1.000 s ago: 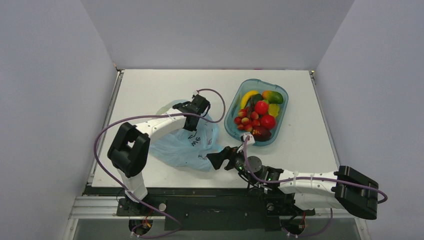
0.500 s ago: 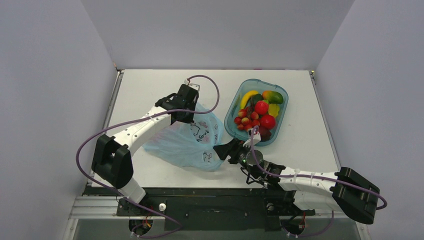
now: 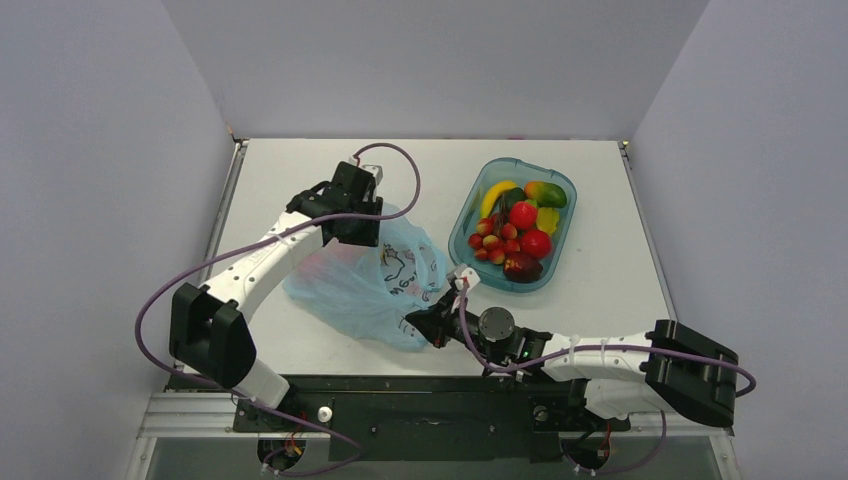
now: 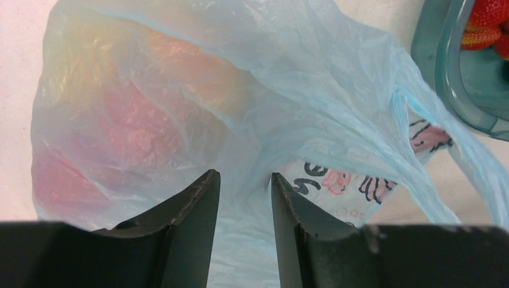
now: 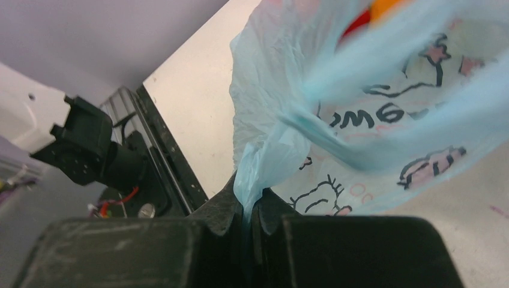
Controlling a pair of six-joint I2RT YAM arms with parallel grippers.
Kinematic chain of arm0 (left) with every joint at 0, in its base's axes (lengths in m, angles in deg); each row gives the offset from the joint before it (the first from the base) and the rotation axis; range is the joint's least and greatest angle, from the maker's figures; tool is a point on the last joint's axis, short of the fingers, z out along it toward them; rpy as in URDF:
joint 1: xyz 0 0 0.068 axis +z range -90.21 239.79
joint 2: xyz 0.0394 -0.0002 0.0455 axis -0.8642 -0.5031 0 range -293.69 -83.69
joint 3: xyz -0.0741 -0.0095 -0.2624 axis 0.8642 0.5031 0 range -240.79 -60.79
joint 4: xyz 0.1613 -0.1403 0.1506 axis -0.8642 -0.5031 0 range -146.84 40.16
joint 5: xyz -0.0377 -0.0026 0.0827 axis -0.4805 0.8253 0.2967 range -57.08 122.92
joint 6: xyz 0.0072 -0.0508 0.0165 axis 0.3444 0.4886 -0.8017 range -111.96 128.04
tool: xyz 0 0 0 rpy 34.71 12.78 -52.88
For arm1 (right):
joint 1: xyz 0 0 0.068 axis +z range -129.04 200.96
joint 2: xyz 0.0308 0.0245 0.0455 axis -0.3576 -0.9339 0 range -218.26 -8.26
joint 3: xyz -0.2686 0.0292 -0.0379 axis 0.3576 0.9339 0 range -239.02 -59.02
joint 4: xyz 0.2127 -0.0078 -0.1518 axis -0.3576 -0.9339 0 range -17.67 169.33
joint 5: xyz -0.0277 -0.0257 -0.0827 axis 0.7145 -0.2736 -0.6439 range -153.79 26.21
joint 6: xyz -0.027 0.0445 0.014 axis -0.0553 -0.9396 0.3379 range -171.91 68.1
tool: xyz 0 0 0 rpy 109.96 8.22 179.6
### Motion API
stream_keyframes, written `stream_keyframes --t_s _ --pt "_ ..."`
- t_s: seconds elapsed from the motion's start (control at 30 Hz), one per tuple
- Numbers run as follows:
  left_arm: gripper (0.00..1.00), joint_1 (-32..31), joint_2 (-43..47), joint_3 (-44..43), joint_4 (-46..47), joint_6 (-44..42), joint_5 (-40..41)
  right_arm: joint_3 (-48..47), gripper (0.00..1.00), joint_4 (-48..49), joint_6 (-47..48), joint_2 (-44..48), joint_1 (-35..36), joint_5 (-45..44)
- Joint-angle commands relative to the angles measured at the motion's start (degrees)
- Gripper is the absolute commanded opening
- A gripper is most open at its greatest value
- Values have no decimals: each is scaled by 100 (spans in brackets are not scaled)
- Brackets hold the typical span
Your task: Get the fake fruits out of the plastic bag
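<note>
Plastic bag lies on the table, left of centre, just beside the teal tub, with only the right gripper holding it. Left gripper is at the far end. The left wrist view shows its fingers drawn in to a narrow gap with nothing held in it. I judge it is holding nothing, since the bag lies below the fingers. Right gripper is at the near right corner. Its own camera shows the jaws pressed together on a twisted strip of blue film, a firm clamp. Likely reason for the one hold: the bag's edge is raised, so the film is stretched and the contents can be tipped or worked toward the opening. Which gripper is nearer the mouth I cannot tell. The fake fruits are all inside the bag, none out yet. Only the wrist views make them readable, in the left one as red and orange-yellow masses blurred behind the film at the end away from the tub. From the top they show as a faint pink tint. The right wrist view adds the printed cartoon figures and a blurred loop of handle close to the lens. Only the top view gives the whole layout, with the tub already holding other fruit.
</note>
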Motion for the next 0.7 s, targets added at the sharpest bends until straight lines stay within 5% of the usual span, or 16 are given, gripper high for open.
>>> stream_keyframes --t_s 0.0,0.43,0.67 --pt "38 -98 214 -108 -357 128 -273 -494 0 299 1551 -62 120 638" --pt "51 -875 -420 -288 -596 -206 890 -1092 0 -683 2632 138 499 714" --pt "55 -1129 -997 -508 -854 -363 2198 -1332 0 -945 2982 126 717 552"
